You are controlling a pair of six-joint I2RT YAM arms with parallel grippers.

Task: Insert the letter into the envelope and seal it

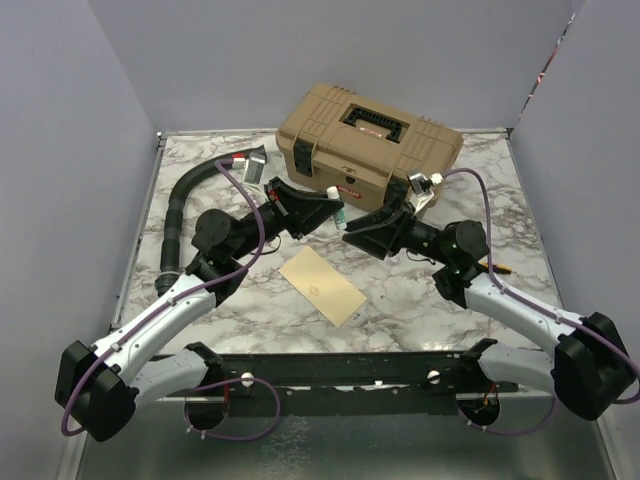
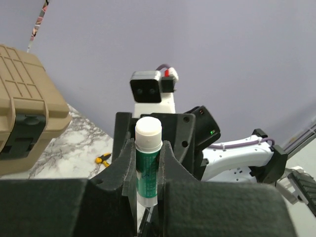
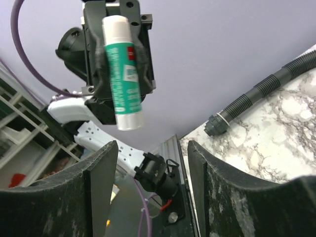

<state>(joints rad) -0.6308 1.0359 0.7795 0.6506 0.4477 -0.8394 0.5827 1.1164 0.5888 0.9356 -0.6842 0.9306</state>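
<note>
A green glue stick (image 2: 148,168) with a white cap is held upright between my left gripper's fingers (image 2: 127,168), well above the table; my left gripper (image 1: 325,212) is shut on it. Facing it a short way off, my right gripper (image 3: 152,148) stands open with nothing between its fingers, and in its view the glue stick (image 3: 121,74) shows in the other hand above. In the top view the right gripper (image 1: 356,232) is just right of the stick (image 1: 336,206). The pale yellow envelope (image 1: 322,285) lies flat and diagonal on the marble table below both grippers. The letter is hidden.
A tan toolbox (image 1: 368,140) stands at the back of the table, just behind both grippers. A black ribbed hose (image 1: 185,205) curves along the left side, with a small grey item (image 1: 250,165) near its far end. A small yellow tool (image 2: 102,158) lies at the right.
</note>
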